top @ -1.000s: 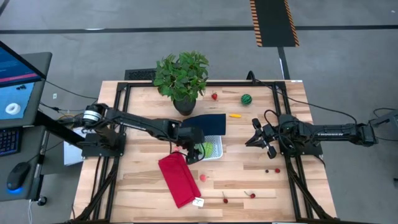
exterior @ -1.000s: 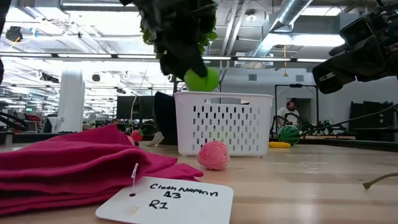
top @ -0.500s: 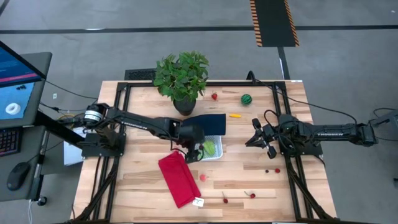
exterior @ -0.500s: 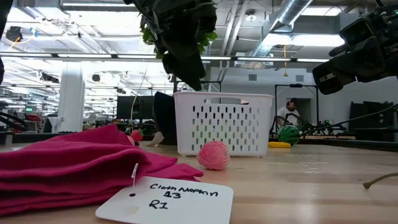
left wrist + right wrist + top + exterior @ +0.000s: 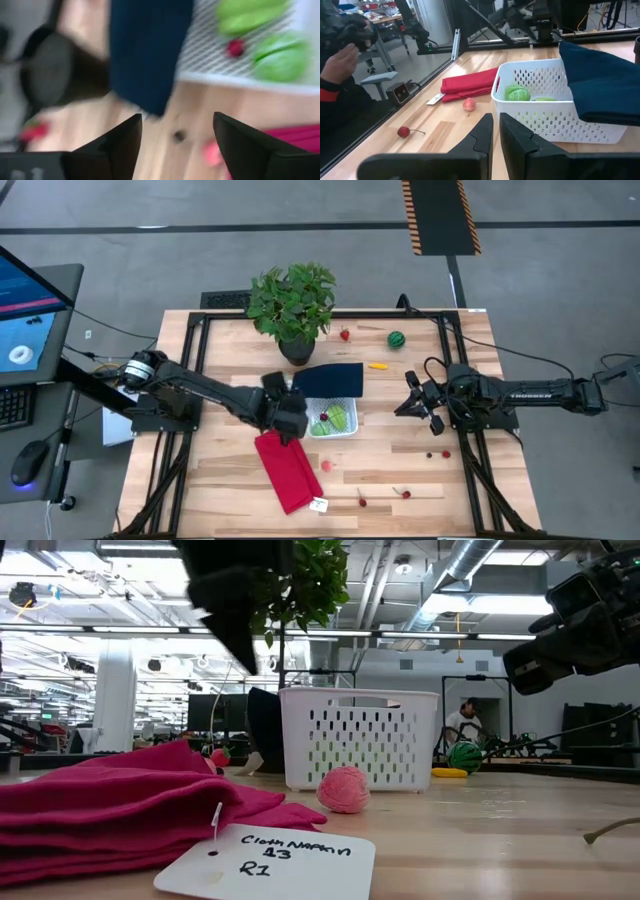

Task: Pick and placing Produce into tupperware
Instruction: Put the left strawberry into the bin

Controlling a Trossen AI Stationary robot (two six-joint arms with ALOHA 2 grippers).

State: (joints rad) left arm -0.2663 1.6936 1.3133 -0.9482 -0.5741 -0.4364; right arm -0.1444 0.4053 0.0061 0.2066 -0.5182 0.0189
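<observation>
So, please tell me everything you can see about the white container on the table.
The white container is a small square basket of plastic, with slotted walls and a ribbed base. It stands upright near the middle of the table, open on top. Inside lie green produce pieces and a small red berry. A dark blue cloth lies against its far edge, partly over the rim. A pink ball sits close in front, apart from it. The left hand hovers beside it, not touching.

2 green veg (image 5: 338, 418) + 1 red berry (image 5: 323, 417) in 1 tupperware (image 5: 352, 429); 1 red cloth (image 5: 288, 470).
</observation>
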